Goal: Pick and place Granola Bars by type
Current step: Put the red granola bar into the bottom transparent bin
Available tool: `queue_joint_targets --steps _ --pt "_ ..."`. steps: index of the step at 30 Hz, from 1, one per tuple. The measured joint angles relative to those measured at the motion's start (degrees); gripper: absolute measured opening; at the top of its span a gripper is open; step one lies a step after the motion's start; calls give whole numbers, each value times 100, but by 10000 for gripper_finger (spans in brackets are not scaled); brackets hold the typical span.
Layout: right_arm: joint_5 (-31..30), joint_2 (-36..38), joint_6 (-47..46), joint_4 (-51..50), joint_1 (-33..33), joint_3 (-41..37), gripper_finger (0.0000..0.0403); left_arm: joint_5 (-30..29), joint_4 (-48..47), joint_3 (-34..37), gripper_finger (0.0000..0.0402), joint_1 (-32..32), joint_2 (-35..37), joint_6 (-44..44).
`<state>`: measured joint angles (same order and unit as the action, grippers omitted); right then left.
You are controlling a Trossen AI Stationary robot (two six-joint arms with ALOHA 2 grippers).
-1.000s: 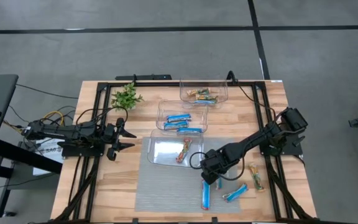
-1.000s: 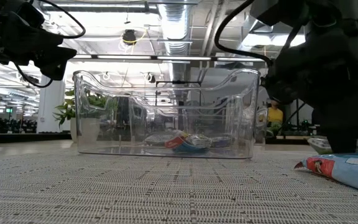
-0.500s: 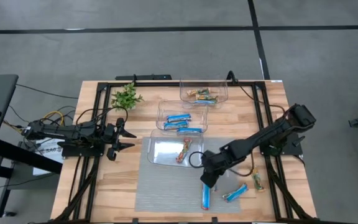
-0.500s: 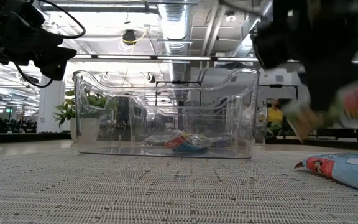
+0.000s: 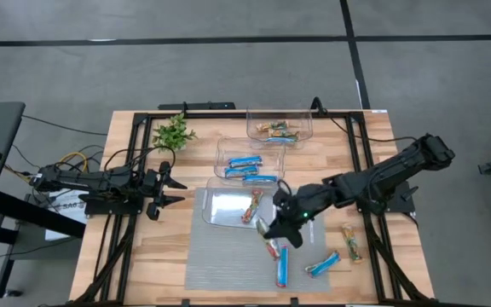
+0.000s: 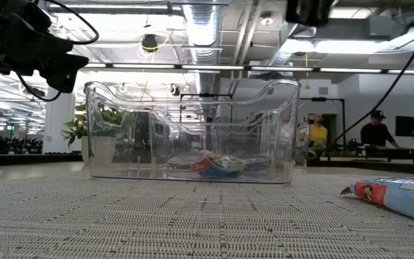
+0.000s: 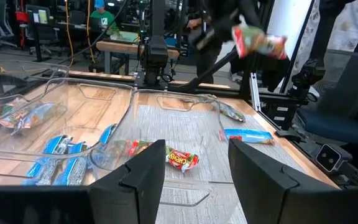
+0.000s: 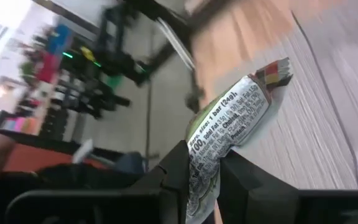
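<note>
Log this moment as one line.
right tool: shut on red bar, lifted near front bin | left tool: open, idle at table edge

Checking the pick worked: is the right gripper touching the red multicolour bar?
Touching. The right wrist view shows the right gripper with its fingers pinching the red multicolour bar, which sticks out beyond them.

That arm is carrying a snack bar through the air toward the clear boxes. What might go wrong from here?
The right gripper pinches the red multicolour bar near its middle, so both ends stick out; a quick swing might shake it loose. It hangs beside the nearest clear bin, where a matching red bar lies; released early, it might land on the bin's rim or on the grey mat.
</note>
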<state>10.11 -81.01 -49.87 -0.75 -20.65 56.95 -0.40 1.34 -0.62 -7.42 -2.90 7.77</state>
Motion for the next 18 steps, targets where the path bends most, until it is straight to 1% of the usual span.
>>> queue_joint_targets --steps 3,11,18 --pt "2 90 181 307 88 0 52 0 -1 0 168 1 0 8" --pt "-26 109 343 321 270 -2 52 0 0 2 168 2 0 20" --pt "-463 109 816 341 642 -2 52 -2 -1 0 168 0 0 23"
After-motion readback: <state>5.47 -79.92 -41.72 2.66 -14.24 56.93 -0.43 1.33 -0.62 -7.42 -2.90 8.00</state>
